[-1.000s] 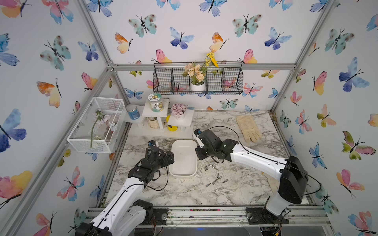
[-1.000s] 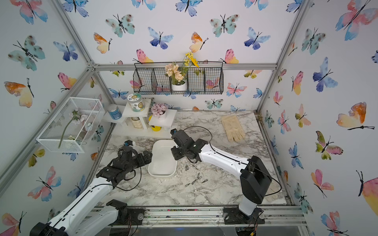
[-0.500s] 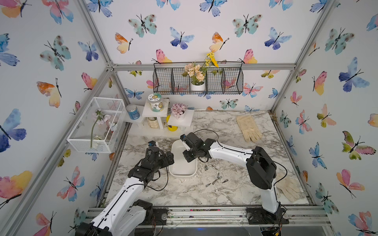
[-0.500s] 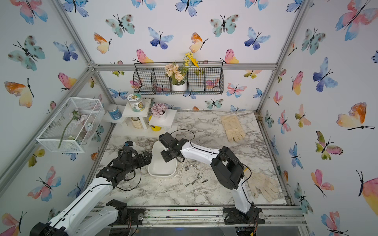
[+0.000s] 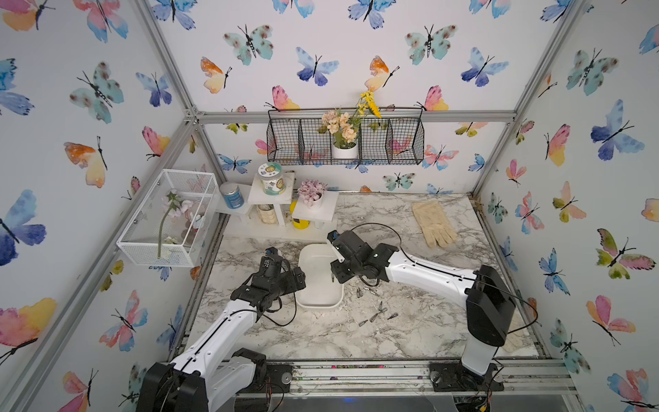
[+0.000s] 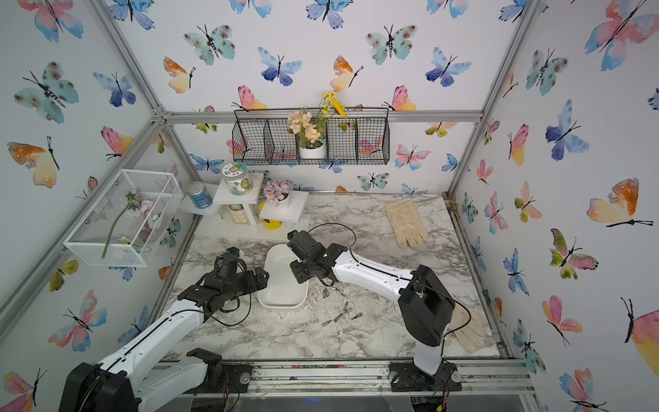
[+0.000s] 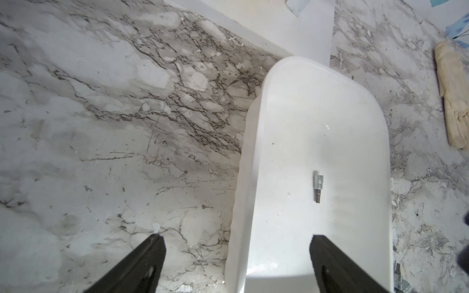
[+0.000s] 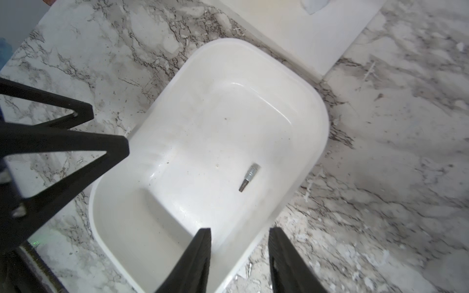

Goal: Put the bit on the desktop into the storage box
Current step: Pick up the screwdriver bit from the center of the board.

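I find the right gripper [image 8: 239, 258] with its two black fingers [image 8: 200, 261] parted to a moderate gap and nothing between them. One finger hangs over the inside of the shallow white plastic storage box [image 8: 317, 114] with rounded corners. The other hangs over the white desktop [image 8: 393, 165] with grey-brown marble veining, so the pair straddles the box's rim. I cannot tell whether either finger touches it.

The short silver-grey metal bit [image 8: 249, 177], thick at one end and narrow and darker at the other, lies flat on the box floor. It is apart from both grippers and clear of the walls. The left wrist view shows the same bit [image 7: 317, 186] alone on that floor.

The left gripper [image 7: 236, 263] stands wide and empty. One finger is over the desktop and the other over the box interior, with the box's long wall between them.

In both top views the box sits near the middle of the desktop, with the left arm at its left side and the right arm at its right. Several loose bits [image 5: 378, 314] lie scattered on the desktop to the right of the box. A cream fabric glove [image 5: 433, 223] lies flat toward the far right corner, well apart. A second glove [image 6: 470, 330] lies near the right arm's base, partly hidden by the arm.
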Robot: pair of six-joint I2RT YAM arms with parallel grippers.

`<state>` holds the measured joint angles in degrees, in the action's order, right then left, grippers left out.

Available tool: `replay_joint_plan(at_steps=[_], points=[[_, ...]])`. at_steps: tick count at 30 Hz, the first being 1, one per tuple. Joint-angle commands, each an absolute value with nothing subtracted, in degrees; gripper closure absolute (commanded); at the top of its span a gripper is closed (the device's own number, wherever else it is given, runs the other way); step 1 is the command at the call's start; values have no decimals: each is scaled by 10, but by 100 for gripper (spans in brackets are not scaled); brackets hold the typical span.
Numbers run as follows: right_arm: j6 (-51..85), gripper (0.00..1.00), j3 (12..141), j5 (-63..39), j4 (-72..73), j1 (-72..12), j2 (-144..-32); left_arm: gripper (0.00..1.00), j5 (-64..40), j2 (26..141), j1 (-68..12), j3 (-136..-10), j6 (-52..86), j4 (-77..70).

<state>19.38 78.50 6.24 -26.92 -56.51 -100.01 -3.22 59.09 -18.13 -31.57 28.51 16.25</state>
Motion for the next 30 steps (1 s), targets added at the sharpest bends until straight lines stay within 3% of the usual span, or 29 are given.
replay_joint_plan(at_steps=[1,10,19,30], points=[[221,57,729,111,-288,-566,-951,8,-71,599,-182,-307,280,138],[261,62,621,98,-296,-566,-899,8,-94,616,-191,-297,293,106],[271,67,615,86,-278,-559,-959,1,-98,612,-191,-295,294,109],[267,73,603,60,-231,-537,-1000,1,-82,598,-192,-295,294,118]])
